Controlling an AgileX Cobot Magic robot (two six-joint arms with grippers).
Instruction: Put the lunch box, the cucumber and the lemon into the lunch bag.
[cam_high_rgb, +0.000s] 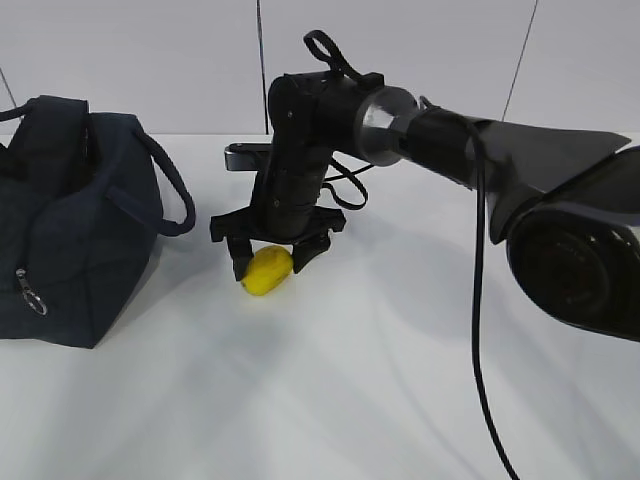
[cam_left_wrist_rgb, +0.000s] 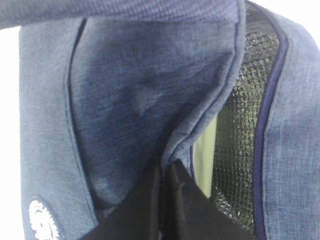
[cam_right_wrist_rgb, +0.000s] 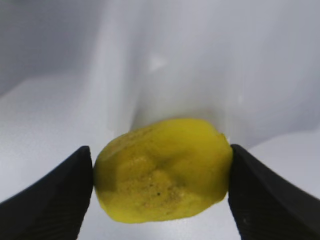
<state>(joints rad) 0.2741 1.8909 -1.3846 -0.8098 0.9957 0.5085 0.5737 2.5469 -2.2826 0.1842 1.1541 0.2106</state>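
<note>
We see the right gripper (cam_high_rgb: 270, 255) lowered onto the white table (cam_high_rgb: 380, 380), its two black fingers (cam_right_wrist_rgb: 47, 200) pressed against either end of the lemon (cam_right_wrist_rgb: 162, 170), which rests on the tabletop just right of the lunch bag (cam_high_rgb: 75, 220). The left gripper (cam_left_wrist_rgb: 162, 200) is pinched tight on the bag's navy fabric at its open top, baring the silvery lining (cam_left_wrist_rgb: 237, 125).

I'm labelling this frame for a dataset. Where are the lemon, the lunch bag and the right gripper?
lemon (cam_high_rgb: 266, 271): exterior view, middle of its yellow skin.
lunch bag (cam_high_rgb: 75, 240): exterior view, navy side panel.
right gripper (cam_right_wrist_rgb: 161, 175): right wrist view, midway between the black fingers flanking the lemon.
</note>
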